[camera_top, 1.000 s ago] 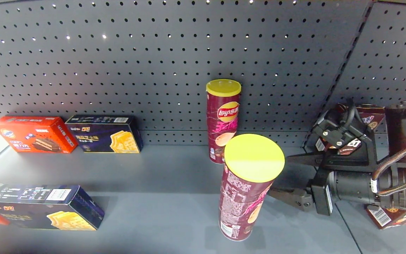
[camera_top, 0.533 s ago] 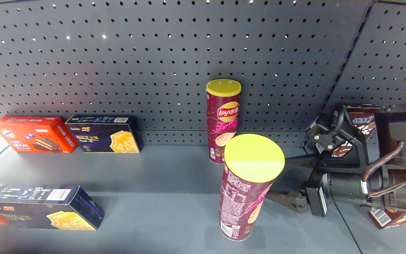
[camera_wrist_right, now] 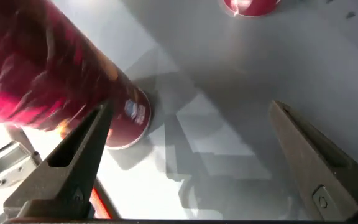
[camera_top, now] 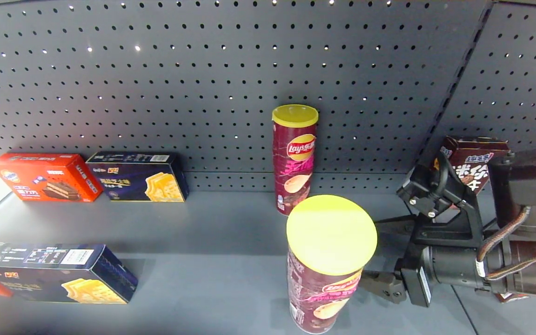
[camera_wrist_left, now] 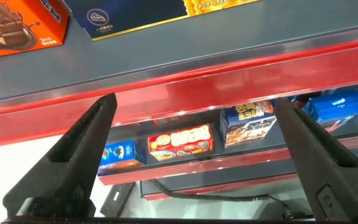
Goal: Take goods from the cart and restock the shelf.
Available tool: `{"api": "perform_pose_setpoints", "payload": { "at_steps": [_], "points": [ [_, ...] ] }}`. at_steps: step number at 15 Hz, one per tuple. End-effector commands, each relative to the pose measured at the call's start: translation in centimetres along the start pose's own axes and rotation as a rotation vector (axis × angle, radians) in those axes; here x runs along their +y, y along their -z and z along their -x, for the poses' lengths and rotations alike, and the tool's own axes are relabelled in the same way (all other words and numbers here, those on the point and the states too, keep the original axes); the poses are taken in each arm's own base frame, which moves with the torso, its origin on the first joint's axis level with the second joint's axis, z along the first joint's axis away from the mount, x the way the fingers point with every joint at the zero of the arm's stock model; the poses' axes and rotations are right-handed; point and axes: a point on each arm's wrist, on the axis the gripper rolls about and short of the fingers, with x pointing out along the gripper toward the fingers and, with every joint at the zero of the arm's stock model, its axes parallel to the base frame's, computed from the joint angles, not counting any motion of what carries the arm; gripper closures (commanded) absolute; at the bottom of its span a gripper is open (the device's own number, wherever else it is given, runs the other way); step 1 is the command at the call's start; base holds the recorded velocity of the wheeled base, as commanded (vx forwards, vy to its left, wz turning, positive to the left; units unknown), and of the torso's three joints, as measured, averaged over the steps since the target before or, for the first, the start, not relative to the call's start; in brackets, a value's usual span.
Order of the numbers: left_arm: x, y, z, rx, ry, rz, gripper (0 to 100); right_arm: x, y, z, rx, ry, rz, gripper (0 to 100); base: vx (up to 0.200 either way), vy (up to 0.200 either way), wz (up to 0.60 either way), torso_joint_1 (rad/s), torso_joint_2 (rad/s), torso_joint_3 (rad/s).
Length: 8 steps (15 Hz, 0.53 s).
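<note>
Two maroon chip cans with yellow lids stand on the grey shelf (camera_top: 212,232). The back can (camera_top: 294,158) is upright against the pegboard. The front can (camera_top: 326,265) stands near the shelf's front edge. My right gripper (camera_top: 379,251) is open just to the right of it, one finger behind the can's top and one beside its lower body. In the right wrist view the front can (camera_wrist_right: 61,81) is blurred and lies outside one finger (camera_wrist_right: 73,162) of the right gripper (camera_wrist_right: 191,109). My left gripper (camera_wrist_left: 194,102) is open and holds nothing, below the shelf's red front edge (camera_wrist_left: 229,81).
A red cake box (camera_top: 47,177) and a navy cracker box (camera_top: 137,176) lie at the back left, another navy box (camera_top: 54,272) at the front left. A brown box (camera_top: 472,163) stands behind my right arm. Lower shelves (camera_wrist_left: 185,140) hold several small packs.
The front can has shifted toward the shelf's front edge and turned, showing a different side of its label. My right gripper has moved slightly left, toward the shelf's front edge, and slightly down.
</note>
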Motion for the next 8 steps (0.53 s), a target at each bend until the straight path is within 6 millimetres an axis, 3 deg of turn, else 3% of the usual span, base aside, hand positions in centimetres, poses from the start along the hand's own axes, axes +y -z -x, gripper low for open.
{"api": "perform_pose_setpoints", "payload": {
  "at_steps": [1, 8],
  "points": [
    [0.0, 0.0, 0.0, 0.000, -0.001, 0.000, 0, 0.3, 0.7, 0.8, 0.002, -0.003, 0.001, 0, 0.000, 0.000, 0.00, 0.000, 0.00, 0.000],
    [0.0, 0.0, 0.0, 0.004, 0.004, -0.002, 0, 0.7, 2.5, 2.5, 0.020, 0.001, -0.005, 0, 0.000, 0.000, 0.00, 0.000, 0.00, 0.000]
  ]
}}
